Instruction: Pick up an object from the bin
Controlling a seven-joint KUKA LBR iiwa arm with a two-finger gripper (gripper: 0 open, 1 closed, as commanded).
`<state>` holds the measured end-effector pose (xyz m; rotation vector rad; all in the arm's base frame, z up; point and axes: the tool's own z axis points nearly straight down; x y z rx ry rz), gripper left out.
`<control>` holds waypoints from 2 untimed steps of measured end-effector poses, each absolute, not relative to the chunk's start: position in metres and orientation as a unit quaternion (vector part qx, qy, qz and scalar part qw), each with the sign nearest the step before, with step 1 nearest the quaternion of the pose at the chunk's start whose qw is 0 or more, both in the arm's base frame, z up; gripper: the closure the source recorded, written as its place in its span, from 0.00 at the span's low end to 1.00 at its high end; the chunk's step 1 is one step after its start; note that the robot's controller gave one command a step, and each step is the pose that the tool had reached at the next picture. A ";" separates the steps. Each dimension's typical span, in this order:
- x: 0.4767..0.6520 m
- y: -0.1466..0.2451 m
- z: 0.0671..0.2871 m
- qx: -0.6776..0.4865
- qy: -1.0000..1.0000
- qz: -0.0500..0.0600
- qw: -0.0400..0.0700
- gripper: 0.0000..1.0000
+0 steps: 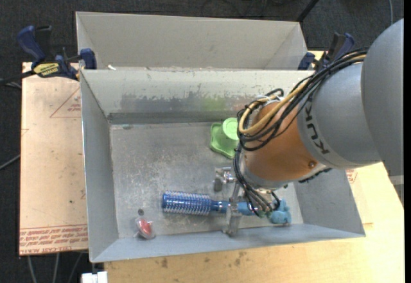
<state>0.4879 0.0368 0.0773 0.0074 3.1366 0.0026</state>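
Observation:
My gripper (228,205) is down at the bin's floor near the front wall, right of centre. Its two metal fingers stand apart, one behind and one in front of the handle end of a blue hairbrush (186,203). The brush lies flat, bristle head to the left and handle running right between the fingers. The jaws are open and not closed on the handle. A small teal thing (280,214) lies just right of the gripper, partly hidden under the wrist.
A light green cup-like thing (225,136) rests toward the back, partly covered by the arm's orange cover and cables. A small red and pink thing (146,228) lies in the front left corner. The arm covers the bin's right part.

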 end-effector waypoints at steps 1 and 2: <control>0.486 0.037 0.076 0.003 1.000 0.001 0.000 1.00; 0.485 0.026 0.255 0.024 1.000 0.001 0.004 1.00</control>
